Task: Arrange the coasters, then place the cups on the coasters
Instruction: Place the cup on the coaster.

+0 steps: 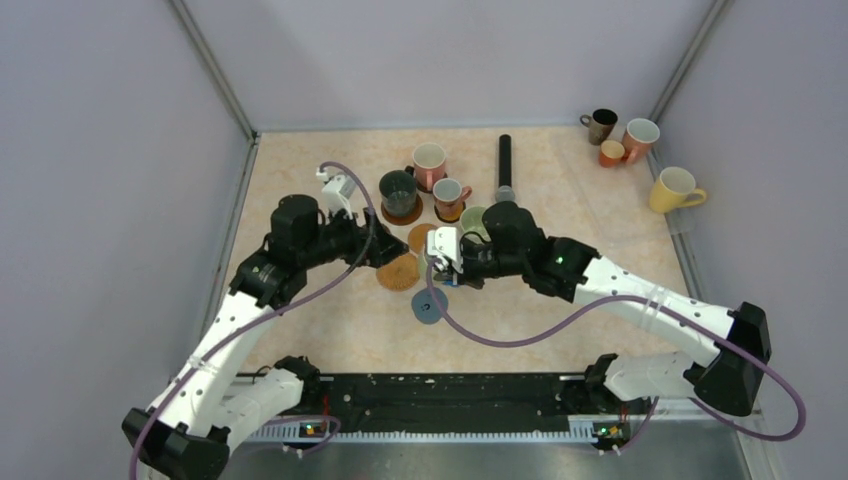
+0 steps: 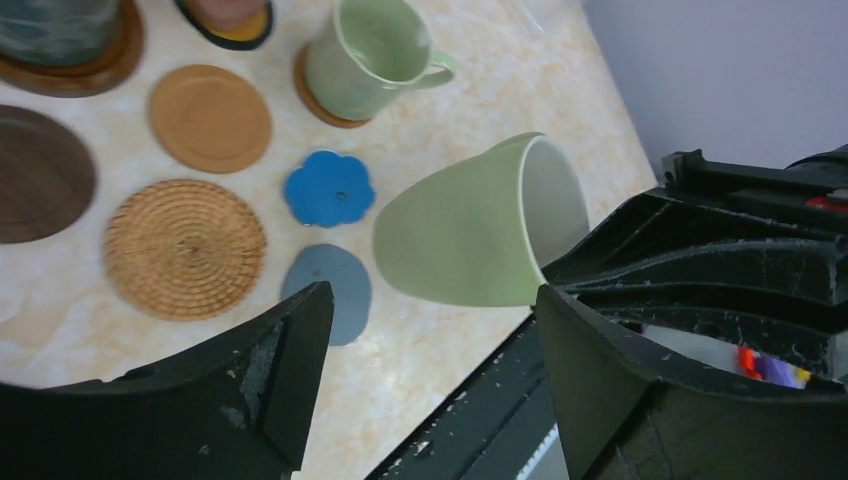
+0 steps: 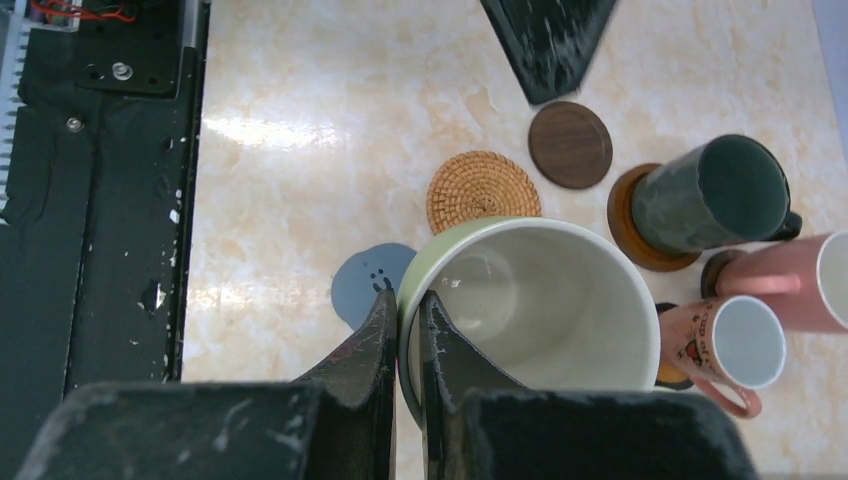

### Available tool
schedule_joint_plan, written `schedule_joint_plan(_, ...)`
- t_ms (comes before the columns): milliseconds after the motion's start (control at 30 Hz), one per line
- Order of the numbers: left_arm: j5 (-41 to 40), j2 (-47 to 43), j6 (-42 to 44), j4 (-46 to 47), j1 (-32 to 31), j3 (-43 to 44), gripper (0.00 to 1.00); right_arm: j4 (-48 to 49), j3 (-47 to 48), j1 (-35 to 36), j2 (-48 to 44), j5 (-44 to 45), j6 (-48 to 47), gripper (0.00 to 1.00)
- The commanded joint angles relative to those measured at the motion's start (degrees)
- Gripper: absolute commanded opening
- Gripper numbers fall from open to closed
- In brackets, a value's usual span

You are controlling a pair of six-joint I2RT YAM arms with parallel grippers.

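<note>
My right gripper (image 3: 405,300) is shut on the rim of a pale green cup (image 3: 530,300), one finger inside and one outside. The cup hangs tilted above the table, beside the grey-blue coaster (image 3: 365,280) and blue flower coaster (image 2: 328,188). My left gripper (image 2: 432,300) stands open and empty just short of that cup (image 2: 470,235). A woven coaster (image 2: 185,248), tan coaster (image 2: 210,118) and dark brown coaster (image 2: 35,175) lie bare. A second pale green cup (image 2: 365,60) and a dark green cup (image 3: 700,195) each sit on a brown coaster.
Two pink cups (image 3: 790,280) (image 3: 730,345) stand behind the coasters. A long black cylinder (image 1: 505,165) lies at the back. Dark brown (image 1: 601,125), small orange (image 1: 611,153), pink (image 1: 639,138) and yellow (image 1: 675,190) cups cluster at back right. A black base plate (image 1: 450,400) borders the near edge.
</note>
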Motion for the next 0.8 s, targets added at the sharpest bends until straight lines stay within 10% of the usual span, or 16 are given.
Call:
schedule_joint_plan(0,14.54,5.25,-1.28,5.59,-0.77,1.68,0.78,4.47,2.7,1.37,-1.92,-5.45,-7.29,0.0)
schedule_joint_plan(367,5.92,10.81,2.88,4.22,-4.51,1.73,0.74,3.31,6.21,4.69,2.76,-0.38,-7.92,0.0)
schedule_joint_plan(767,-3.95,15.66,6.87,-2.04,-6.8,3.5,0.42,9.5,5.84,8.44,8.58,10.81,-6.61,0.0)
